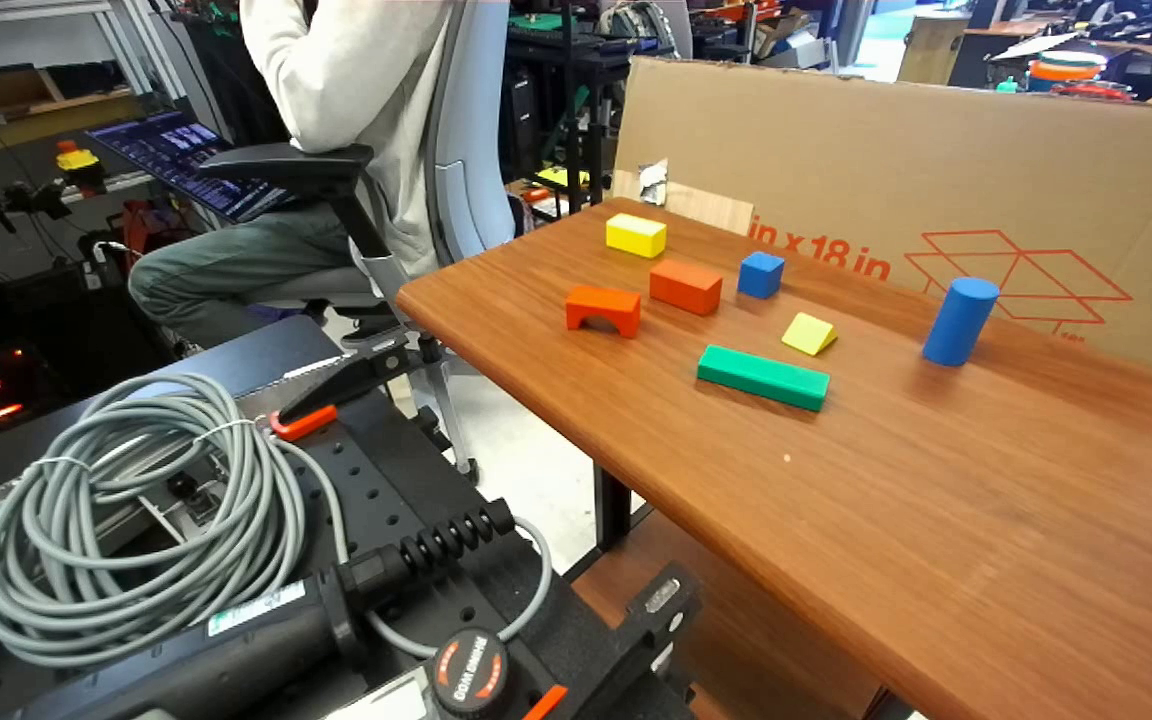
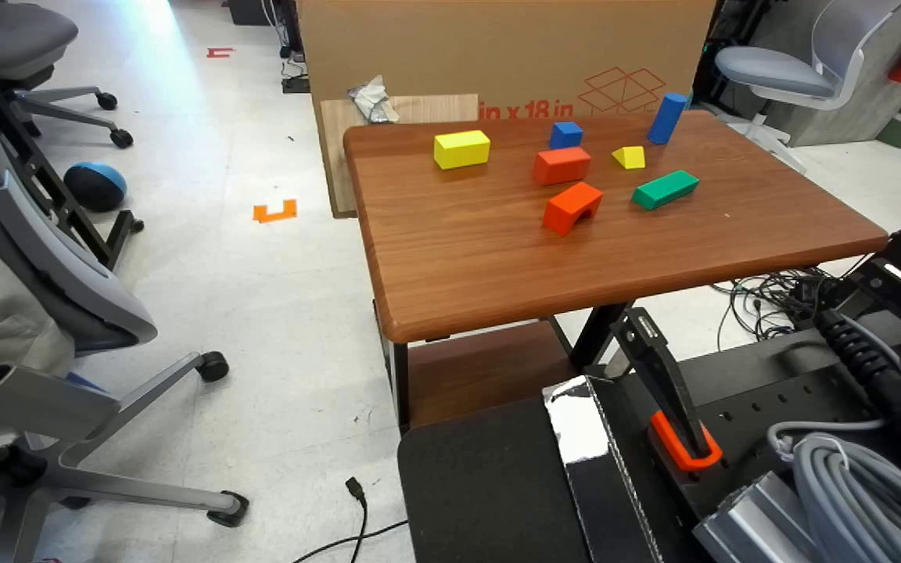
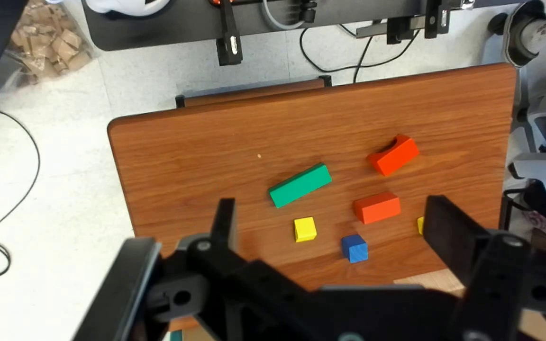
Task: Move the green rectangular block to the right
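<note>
The green rectangular block (image 1: pixel 763 378) is long, flat and bright green. It lies flat on the brown wooden table, and it also shows in an exterior view (image 2: pixel 665 190). In the wrist view the green block (image 3: pixel 300 185) lies at a slant near the picture's middle, above and right of the left fingertip. My gripper (image 3: pixel 332 201) shows only in the wrist view. Its two black fingers are wide apart with nothing between them. It hangs well above the table and touches no block. Neither exterior view shows the arm or the gripper.
The table (image 1: pixel 986 520) also holds an orange arch (image 1: pixel 603 308), an orange block (image 1: pixel 686 286), a yellow block (image 1: pixel 636 235), a blue cube (image 1: pixel 761 275), a yellow wedge (image 1: pixel 809 334) and a blue cylinder (image 1: pixel 961 320). A cardboard sheet (image 1: pixel 836 150) stands along the table's far edge.
</note>
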